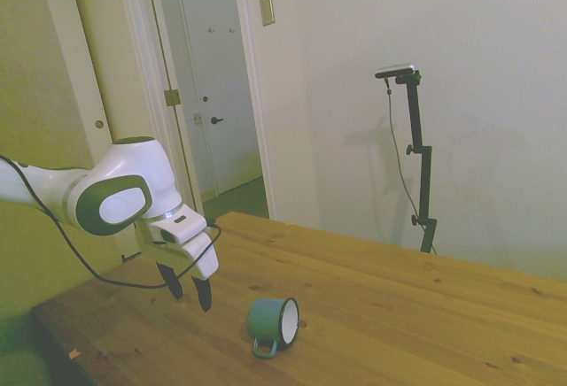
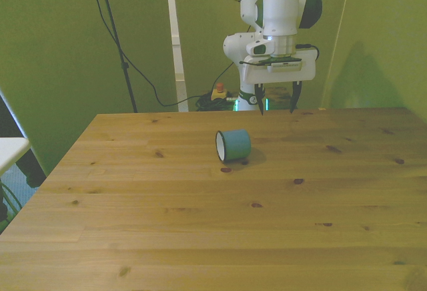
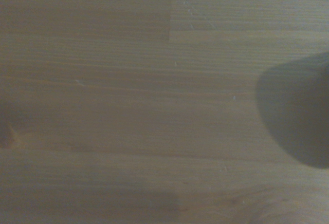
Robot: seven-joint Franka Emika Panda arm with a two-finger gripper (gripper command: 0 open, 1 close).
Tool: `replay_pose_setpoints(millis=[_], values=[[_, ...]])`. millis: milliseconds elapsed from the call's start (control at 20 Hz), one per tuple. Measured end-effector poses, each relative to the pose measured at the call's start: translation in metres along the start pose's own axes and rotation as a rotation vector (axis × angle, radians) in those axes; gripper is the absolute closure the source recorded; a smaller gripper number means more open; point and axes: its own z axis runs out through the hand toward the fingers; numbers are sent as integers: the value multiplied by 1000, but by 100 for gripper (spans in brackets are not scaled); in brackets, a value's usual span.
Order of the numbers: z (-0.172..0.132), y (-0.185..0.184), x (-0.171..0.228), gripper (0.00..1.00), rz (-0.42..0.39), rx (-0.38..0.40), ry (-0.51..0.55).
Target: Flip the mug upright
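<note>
Mug (image 1: 274, 320) is lying on its side on the wooden table (image 1: 425, 315), clear of the gripper (image 1: 188, 293), not touching it. From the side view it sits just past the fingertips and lower, with its white-lined mouth turned away from the gripper and the green loop handle down against the wood. Gripper hangs above the table near the edge, fingers pointing down and spread wide, nothing between them. In the front view the gripper (image 2: 277, 103) is behind the mug (image 2: 233, 145), a bit toward the front view's right, and the mug's opening faces the front view's left. Wrist view is just blurry wood grain (image 3: 154, 106) plus a dark shadow at one side.
</note>
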Motion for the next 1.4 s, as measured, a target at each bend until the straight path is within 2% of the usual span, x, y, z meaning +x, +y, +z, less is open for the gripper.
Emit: replay_pose_setpoints(millis=[300,550,750,850,1000,1100,1250,1400], values=[[-14,2,12,0,11,-3,36],[-57,33,56,0,24,-28,123],[-73,57,98,0,36,-36,158],[-67,56,114,0,46,-51,152],[-64,59,121,0,-5,-69,156],[-57,70,140,0,-53,-68,147],[-42,85,176,0,-104,-17,88],[-27,82,200,0,-162,43,2]])
